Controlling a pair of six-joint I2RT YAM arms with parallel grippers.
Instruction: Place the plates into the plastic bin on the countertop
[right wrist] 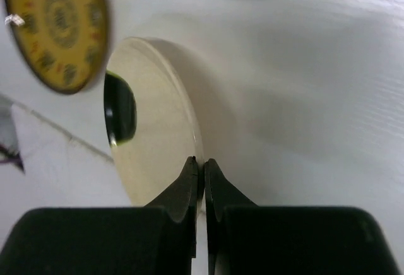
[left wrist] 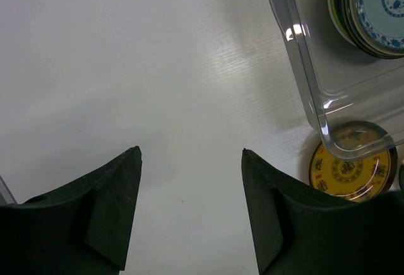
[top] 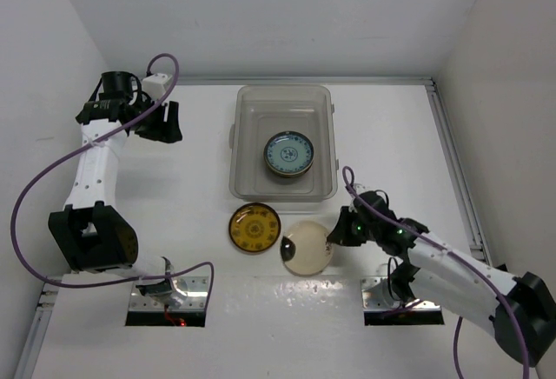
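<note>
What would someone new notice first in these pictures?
The clear bin stands out at the centre, holding a blue-patterned plate on top of others. In front of it are a yellow plate and a cream plate, whose rim the right arm's jaws pinch.

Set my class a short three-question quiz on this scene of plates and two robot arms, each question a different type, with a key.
1. Choose one. The right pincer is: A) wide open, holding nothing; B) shut on the rim of the cream round plate with a dark mark; C) out of every view.
2. True or false: the left pincer is open and holds nothing.
3. How many plates sit on the white countertop outside the clear rectangular plastic bin?

Key: 1 B. 2 True. 3 Two: the cream one and the amber-yellow patterned round plate.
</note>
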